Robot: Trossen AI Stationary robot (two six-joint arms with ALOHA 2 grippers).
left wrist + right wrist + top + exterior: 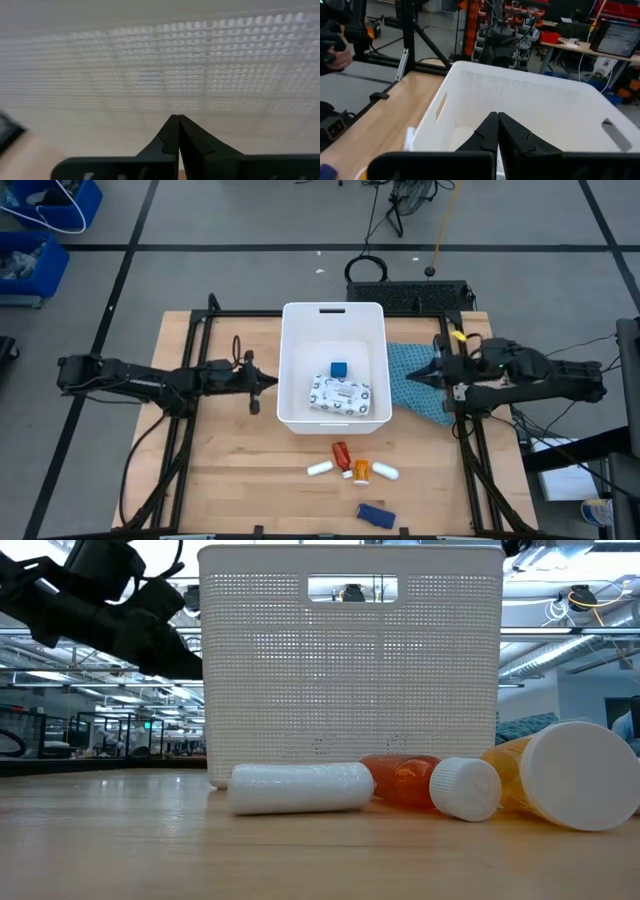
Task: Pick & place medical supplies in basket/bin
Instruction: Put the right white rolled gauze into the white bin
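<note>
Nearest the low camera lies an orange bottle [570, 775] with a broad white cap, on its side on the pale wood tabletop [230, 480]; beside it sit a small ridged white cap [465, 788], a glossy red bottle [400, 780] and a smooth white tube [300, 788], all near the front edge; a second white tube [386, 472] lies beside the orange bottle, and a flat dark blue piece [372, 514] rests closer still to that edge. Behind them stands the white plastic bin [295, 370], rectangular with rounded corners, perforated walls and a handle slot in its far rim; inside lie a flat white patterned packet [340, 393] and a small blue cube [339, 367]. A teal cloth [408, 380] spreads from the bin's right wall. Left gripper [262, 383] hangs just outside the bin's left wall, fingers pressed together; right gripper [412, 377] hovers over the cloth beside the right wall, fingers likewise pressed together, holding nothing.
</note>
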